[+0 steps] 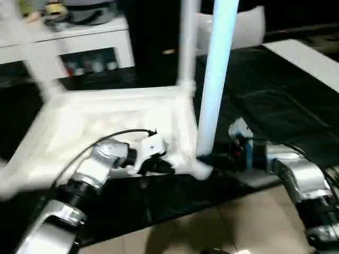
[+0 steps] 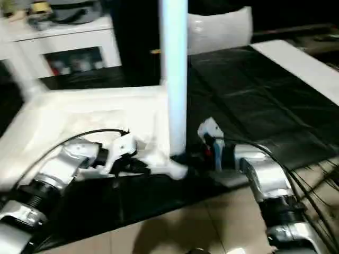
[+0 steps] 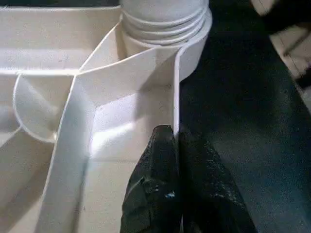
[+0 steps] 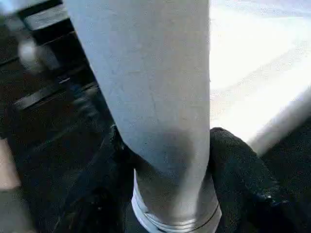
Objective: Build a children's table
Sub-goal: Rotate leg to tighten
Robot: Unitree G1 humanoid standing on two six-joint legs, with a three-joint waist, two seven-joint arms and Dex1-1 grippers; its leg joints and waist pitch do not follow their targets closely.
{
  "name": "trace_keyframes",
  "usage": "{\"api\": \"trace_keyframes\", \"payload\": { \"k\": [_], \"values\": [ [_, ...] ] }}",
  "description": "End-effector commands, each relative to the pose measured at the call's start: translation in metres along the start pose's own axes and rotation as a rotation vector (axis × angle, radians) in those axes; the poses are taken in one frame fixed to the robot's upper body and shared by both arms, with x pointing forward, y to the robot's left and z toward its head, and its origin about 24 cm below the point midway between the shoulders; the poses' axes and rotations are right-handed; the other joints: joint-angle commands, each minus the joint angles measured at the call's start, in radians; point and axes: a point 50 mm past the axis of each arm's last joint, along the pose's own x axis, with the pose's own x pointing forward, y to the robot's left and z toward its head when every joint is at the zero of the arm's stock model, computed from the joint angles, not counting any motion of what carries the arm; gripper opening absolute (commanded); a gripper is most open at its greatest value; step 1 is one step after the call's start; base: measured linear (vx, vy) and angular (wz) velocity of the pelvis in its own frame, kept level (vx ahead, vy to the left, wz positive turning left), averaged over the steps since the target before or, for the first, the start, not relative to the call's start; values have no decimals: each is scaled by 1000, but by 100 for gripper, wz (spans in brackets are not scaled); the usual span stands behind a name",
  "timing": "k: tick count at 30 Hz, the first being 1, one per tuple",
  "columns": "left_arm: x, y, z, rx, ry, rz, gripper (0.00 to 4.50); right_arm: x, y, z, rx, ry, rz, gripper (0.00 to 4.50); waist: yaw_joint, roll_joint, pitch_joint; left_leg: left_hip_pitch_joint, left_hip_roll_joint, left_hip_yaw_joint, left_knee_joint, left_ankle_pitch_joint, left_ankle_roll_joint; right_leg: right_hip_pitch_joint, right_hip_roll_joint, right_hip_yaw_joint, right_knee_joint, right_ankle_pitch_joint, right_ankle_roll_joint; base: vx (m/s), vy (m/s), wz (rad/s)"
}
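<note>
children's table point(image 1: 106, 127) is lying upside down on the black sheet point(image 1: 275, 106), ribbed underside facing up, so that its round corner sockets are opening upward to take the legs. one leg point(image 1: 214, 79) is standing upright in the near corner socket point(image 3: 165, 24), at about five o'clock of the top as the head camera is seeing it; another leg point(image 1: 186, 42) is rising from the far corner at about one o'clock, and a third point(image 1: 32, 63) is leaning up at about ten o'clock.

left gripper point(image 1: 161, 165) is sitting at the near rim, around six o'clock of the top, and its black fingers point(image 3: 160, 184) are pinching shut on the thin side wall just beside the socket; the top is moving, being slid or turned by both grippers together.

right gripper point(image 1: 214, 159) is reaching in from three o'clock, its jaws clamped shut around the base of the near leg, one finger point(image 4: 238, 165) on each side just above the threaded collar. gripping low is probably giving the best purchase for sliding or turning the top.

white cabinet point(image 1: 79, 47) is standing behind, at about eleven o'clock.
</note>
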Motion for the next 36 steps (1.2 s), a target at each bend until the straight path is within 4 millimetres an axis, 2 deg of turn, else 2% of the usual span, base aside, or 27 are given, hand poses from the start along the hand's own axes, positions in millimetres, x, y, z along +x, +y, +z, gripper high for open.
{"api": "trace_keyframes", "payload": {
  "k": [1, 2, 3, 4, 5, 6, 8, 9, 10, 11, 12, 14, 15, 16, 18, 19, 20, 21, 23, 25, 26, 28, 31, 32, 34, 35, 36],
  "values": [
    [24, -14, 31, 49, -113, -58, 0, 24, 6, -7, 53, 40, -37, 199, -4, -20, -52, -16, 30, -25, -77, -239, 47, 59, -49, 26, -108, -633, -11, 0, 0, 0],
    [31, -12, 36, 14, -126, 2, 0, 32, 4, -8, 82, 40, -101, 199, -9, -21, -52, -15, 30, -24, -77, -238, 51, 57, -49, 26, -112, -629, -12, 0, 0, 0],
    [39, -9, 43, -27, -145, 83, 0, 40, 0, -9, 107, 40, -201, 199, -20, -15, -52, -15, 29, -26, -77, -236, 53, 57, -48, 23, -112, -614, -24, 0, 0, 0],
    [45, -6, 49, -56, -154, 156, 0, 47, -3, -10, 125, 40, -289, 199, -28, -16, -53, -16, 30, -26, -76, -232, 50, 57, -48, 23, -111, -605, -28, 0, 0, 0],
    [50, -4, 54, -74, -161, 209, 0, 53, -4, -10, 139, 30, -345, 199, -44, -16, -53, -14, 24, -26, -71, -240, 44, 53, -46, 14, -118, -620, -24, 0, 0, 0],
    [52, -4, 56, -81, -165, 223, 0, 55, -4, -10, 144, 20, -360, 199, -48, -16, -54, -11, 23, -27, -72, -245, 46, 54, -47, 13, -120, -624, -22, 0, 0, 0],
    [56, -5, 61, -83, -169, 245, 0, 61, 0, -5, 124, -48, -347, 199, -50, -11, -60, -21, 32, -30, -77, -218, 77, 62, -54, 22, -114, -543, -43, 0, 0, 0],
    [55, -5, 61, -76, -164, 247, 0, 61, 0, -3, 113, -73, -336, 199, -50, -13, -61, -24, 34, -32, -79, -211, 86, 65, -54, 23, -110, -518, -52, 0, 0, 0],
    [54, -5, 60, -67, -158, 247, 0, 60, 1, -2, 104, -91, -326, 199, -47, -13, -65, -28, 36, -33, -80, -184, 104, 68, -55, 28, -101, -465, -71, 0, 0, 0],
    [52, -4, 58, -60, -148, 246, 0, 59, 0, 0, 108, -109, -322, 253, -43, -10, -67, -29, 39, -33, -79, -154, 120, 69, -56, 33, -91, -409, -98, 0, 0, 0],
    [49, -4, 53, -46, -130, 244, 0, 56, 1, 1, 104, -124, -297, 266, -41, -7, -68, -29, 40, -33, -79, -140, 127, 71, -55, 35, -86, -384, -109, 0, 0, 0],
    [47, -3, 50, -38, -116, 245, 0, 54, 1, 2, 101, -134, -283, 272, -33, -9, -73, -30, 42, -31, -75, -94, 155, 74, -58, 40, -74, -301, -147, 0, 0, 0],
    [44, -2, 47, -31, -103, 247, 0, 50, 1, 3, 85, -142, -263, 287, -31, -4, -74, -32, 43, -32, -73, -79, 161, 75, -58, 40, -69, -278, -156, 0, 0, 0],
    [41, -1, 44, -23, -92, 248, 0, 46, 2, 3, 69, -146, -246, 302, -28, -8, -76, -34, 42, -31, -70, -50, 177, 75, -57, 41, -64, -239, -165, 0, 0, 0],
    [38, 1, 40, -13, -77, 251, 0, 40, 2, 3, 49, -155, -217, 314, -22, -9, -75, -36, 41, -30, -67, -30, 191, 76, -56, 41, -59, -218, -175, 0, 0, 0],
    [35, 2, 37, -3, -62, 252, 0, 34, 2, 2, 29, -161, -189, 327, -13, -8, -74, -34, 42, -28, -67, -31, 197, 76, -56, 41, -61, -229, -170, 0, 0, 0],
    [32, 3, 35, 10, -54, 242, 0, 28, 2, 2, 6, -161, -157, 327, -4, -5, -74, -30, 44, -28, -68, -36, 196, 74, -57, 41, -62, -243, -166, 0, 0, 0],
    [32, 3, 35, 10, -54, 242, 0, 28, 2, 2, 6, -161, -157, 349, -3, -7, -73, -29, 45, -27, -69, -40, 196, 73, -55, 41, -64, -250, -165, 0, 0, 0],
    [25, 5, 29, 33, -35, 211, 0, 16, 2, -1, -29, -140, -98, 353, 11, -6, -70, -26, 48, -28, -72, -66, 181, 72, -54, 42, -67, -290, -153, 0, 0, 0],
    [20, 5, 24, 48, -14, 175, 0, 5, 1, -2, -57, -115, -59, 363, 19, -5, -68, -24, 50, -29, -76, -89, 162, 71, -55, 43, -68, -312, -148, 0, 0, 0],
    [17, 5, 22, 67, -1, 152, 0, 0, 0, -2, -70, -104, -39, 390, 19, -5, -68, -24, 50, -29, -76, -89, 162, 71, -55, 43, -68, -312, -148, 0, 0, 0],
    [11, 5, 16, 113, 28, 97, 0, -10, -2, -1, -93, -73, 2, 401, 27, -5, -68, -22, 51, -29, -79, -114, 144, 72, -56, 45, -70, -324, -145, 0, 0, 0],
    [7, 4, 12, 135, 47, 46, 0, -17, -3, -1, -112, -39, 39, 401, 34, -4, -68, -20, 53, -28, -79, -107, 140, 70, -56, 48, -67, -306, -151, 0, 0, 0],
    [2, -1, 6, 172, 65, -58, 0, -24, -1, -2, -142, 3, 112, 401, 40, -8, -69, -22, 52, -26, -78, -100, 144, 72, -56, 48, -64, -293, -154, 0, 0, 0],
    [0, -3, 5, 195, 70, -99, 0, -26, -1, -2, -163, 18, 139, 401, 46, -5, -70, -21, 54, -25, -76, -82, 152, 68, -56, 49, -60, -267, -163, 0, 0, 0],
    [-2, -4, 4, 214, 72, -130, 0, -28, -1, -2, -179, 28, 157, 401, 51, -8, -71, -20, 56, -24, -76, -76, 153, 68, -57, 51, -58, -261, -166, 0, 0, 0],
    [-3, -4, 3, 221, 74, -147, 0, -29, -1, -2, -178, 33, 177, 401, 54, -7, -72, -19, 56, -24, -76, -72, 153, 68, -57, 51, -55, -256, -169, 0, 0, 0]
  ]
}}
